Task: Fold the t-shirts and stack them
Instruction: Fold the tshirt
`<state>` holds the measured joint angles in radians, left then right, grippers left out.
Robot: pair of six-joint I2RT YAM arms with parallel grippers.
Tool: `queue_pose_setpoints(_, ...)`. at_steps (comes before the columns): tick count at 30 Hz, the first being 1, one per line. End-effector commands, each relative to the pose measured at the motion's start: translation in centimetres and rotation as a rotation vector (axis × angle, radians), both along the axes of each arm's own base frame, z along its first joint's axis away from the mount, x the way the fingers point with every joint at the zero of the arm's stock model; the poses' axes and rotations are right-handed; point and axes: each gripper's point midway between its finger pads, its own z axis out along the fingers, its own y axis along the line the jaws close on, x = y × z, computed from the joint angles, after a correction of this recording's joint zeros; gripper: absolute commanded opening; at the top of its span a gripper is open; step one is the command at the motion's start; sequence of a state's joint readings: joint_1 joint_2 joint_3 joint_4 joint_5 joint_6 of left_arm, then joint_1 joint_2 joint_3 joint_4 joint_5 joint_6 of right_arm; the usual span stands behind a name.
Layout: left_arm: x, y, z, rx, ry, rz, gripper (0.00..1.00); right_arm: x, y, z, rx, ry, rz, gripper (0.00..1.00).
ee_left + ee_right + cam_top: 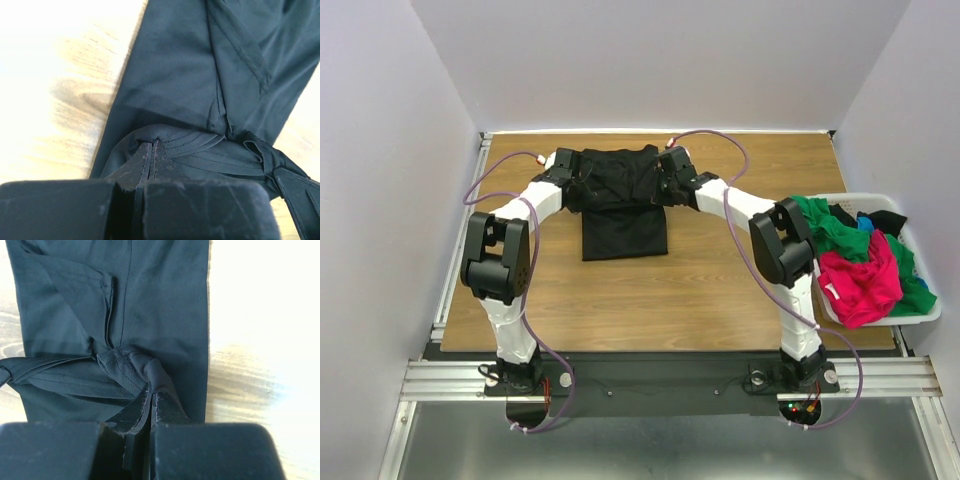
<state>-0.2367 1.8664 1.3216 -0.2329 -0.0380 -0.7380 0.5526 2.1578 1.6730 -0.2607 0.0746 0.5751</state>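
Far up the table [720, 285], both arms' jaws are clenching the black t-shirt [625, 225] by its corners; I'd be drawing them toward the near hem evenly, keeping edges square.

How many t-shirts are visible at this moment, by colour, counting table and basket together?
Black: 2, the large black t-shirt on the table and a black t-shirt in the basket
Green: 1, the green t-shirt
Magenta-pink: 1, the magenta-pink t-shirt
Blue: 1, the blue t-shirt, barely showing
Total: 5 seen; the heap may hide more.
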Motion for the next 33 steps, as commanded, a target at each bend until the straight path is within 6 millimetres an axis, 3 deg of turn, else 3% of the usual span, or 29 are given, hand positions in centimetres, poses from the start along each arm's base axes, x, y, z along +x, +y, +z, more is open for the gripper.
queue_pose_setpoints(1,2.1,0.4,2.2,-0.002,-0.062,-0.001,0.0,2.2,-0.1,1.4,-0.001,-0.067,-0.002,0.02)
queue_pose_setpoints(3,2.1,0.4,1.8,-0.006,-0.049,-0.01,0.03,2.5,0.1,1.5,0.007,-0.069,0.008,0.07)
queue_pose_setpoints(4,2.5,0.3,2.2,-0.001,-0.058,-0.023,0.14,2.5,0.0,1.7,0.008,-0.072,0.007,0.19)
queue_pose_setpoints(5,2.3,0.3,2.1,0.001,-0.042,-0.036,0.4,2.6,0.0,1.9,0.01,-0.075,0.011,0.29)
queue_pose_setpoints(7,2.5,0.3,2.8,0.005,-0.046,-0.037,0.69,2.6,0.0,3.2,0.02,-0.095,0.02,0.6)
queue_pose_setpoints(8,2.3,0.4,3.8,0.005,-0.063,-0.039,0.91,2.4,0.0,3.6,0.026,-0.097,0.028,0.65)
queue_pose_setpoints(10,1.3,0.6,4.2,0.004,-0.069,-0.039,0.98,1.4,-0.1,4.9,0.043,-0.103,0.041,0.75)
queue_pose_setpoints(11,0.9,0.8,4.5,0.006,-0.075,-0.038,0.98,1.0,-0.2,5.1,0.047,-0.101,0.045,0.85)
queue_pose_setpoints(12,0.3,0.9,6.0,0.003,-0.107,-0.036,0.98,0.5,-0.4,5.5,0.051,-0.1,0.052,0.92)
queue_pose_setpoints(13,-1.0,1.3,4.9,0.01,-0.08,-0.034,0.99,-0.6,-0.9,4.5,0.039,-0.072,0.06,1.0)
queue_pose_setpoints(14,-1.8,1.4,6.3,0.0,-0.113,-0.029,0.98,-1.1,-1.1,5.6,0.049,-0.086,0.068,1.0)
queue_pose_setpoints(15,-2.6,1.6,6.1,0.0,-0.112,-0.029,0.99,-2.2,-0.9,5.1,0.06,-0.061,0.097,1.0)
queue_pose_setpoints(16,-4.6,1.9,4.1,-0.002,-0.064,-0.026,0.99,-2.9,-1.0,5.0,0.063,-0.049,0.114,1.0)
queue_pose_setpoints(18,-6.5,1.5,4.3,-0.044,-0.083,-0.05,0.98,-5.5,-1.7,3.9,0.072,0.003,0.137,1.0)
queue_pose_setpoints(19,-8.6,1.8,1.9,-0.044,-0.03,-0.047,0.99,-6.3,-1.9,3.6,0.083,0.022,0.139,1.0)
queue_pose_setpoints(21,-11.3,1.9,0.1,-0.063,-0.001,-0.052,0.99,-8.7,-2.5,2.3,0.087,0.072,0.154,1.0)
queue_pose_setpoints(23,-12.3,1.5,-0.1,-0.09,-0.019,-0.069,0.99,-10.3,-2.0,1.6,0.103,0.096,0.192,1.0)
queue_pose_setpoints(24,-13.4,1.6,-1.4,-0.089,0.007,-0.071,0.99,-11.1,-2.2,0.7,0.103,0.123,0.196,1.0)
queue_pose_setpoints(28,-14.3,1.5,-2.7,-0.102,0.021,-0.08,0.98,-11.9,-2.0,-0.9,0.119,0.158,0.197,0.97)
queue_pose_setpoints(33,-13.9,1.2,-4.1,-0.101,0.042,-0.089,0.81,-12.1,-1.2,-2.5,0.142,0.208,0.21,0.83)
